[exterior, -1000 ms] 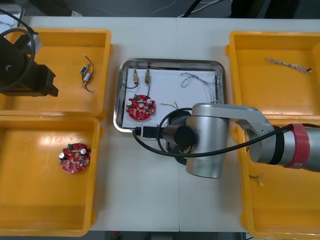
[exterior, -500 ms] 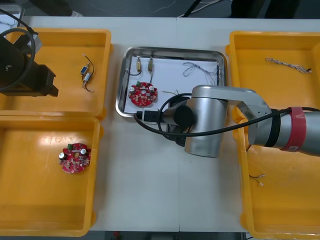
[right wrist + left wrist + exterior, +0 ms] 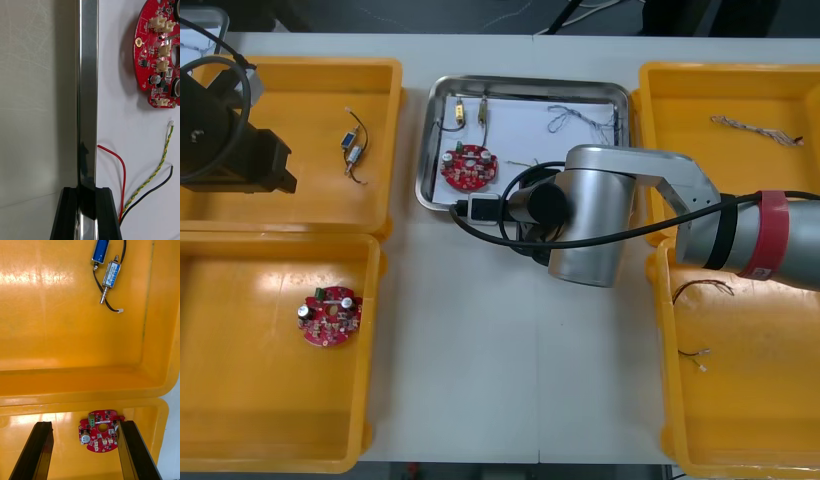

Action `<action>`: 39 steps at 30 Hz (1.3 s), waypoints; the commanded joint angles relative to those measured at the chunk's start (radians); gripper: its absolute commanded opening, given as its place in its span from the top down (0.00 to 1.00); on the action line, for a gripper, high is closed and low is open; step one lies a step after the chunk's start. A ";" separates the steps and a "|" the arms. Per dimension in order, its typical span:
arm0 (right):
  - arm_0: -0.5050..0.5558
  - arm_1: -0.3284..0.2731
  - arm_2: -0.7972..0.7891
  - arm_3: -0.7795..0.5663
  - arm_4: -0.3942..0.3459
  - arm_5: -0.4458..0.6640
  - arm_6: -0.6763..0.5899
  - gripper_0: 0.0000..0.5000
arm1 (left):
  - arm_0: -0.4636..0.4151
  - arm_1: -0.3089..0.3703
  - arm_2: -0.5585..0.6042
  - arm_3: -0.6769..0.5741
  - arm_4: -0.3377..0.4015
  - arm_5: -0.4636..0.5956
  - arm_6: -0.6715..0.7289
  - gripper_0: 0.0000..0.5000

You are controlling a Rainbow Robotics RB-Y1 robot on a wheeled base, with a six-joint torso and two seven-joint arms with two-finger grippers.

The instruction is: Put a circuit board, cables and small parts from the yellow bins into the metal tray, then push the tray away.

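Pinching tray (image 3: 525,88) near rim with right hand (image 3: 86,210), mid-table (image 3: 480,350) between bins (image 3: 300,150); board (image 3: 468,165), cables (image 3: 580,120), parts (image 3: 465,108) inside. Push straight away, slow, level, no twist, to avoid slipping off rim. Leave left hand (image 3: 84,425) spread open over left bins.

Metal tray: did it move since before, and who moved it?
Yes. The metal tray slid away toward the far edge of the table, carrying its circuit board along. The right gripper, shut on the tray's near rim, went with it, pushing. The left gripper stayed open over the left yellow bins, which did not move.
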 commanded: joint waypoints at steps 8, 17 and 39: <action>-0.081 0.015 0.011 0.039 -0.012 -0.070 0.061 1.00 | 0.018 0.043 -0.011 -0.031 -0.009 0.006 0.056 0.00; -0.113 0.015 0.011 0.101 -0.063 -0.128 0.092 1.00 | 0.018 0.043 -0.011 -0.031 -0.009 0.006 0.056 0.00; -0.162 0.015 0.011 0.208 -0.063 -0.241 0.178 1.00 | 0.018 0.043 -0.011 -0.031 -0.009 0.006 0.056 0.00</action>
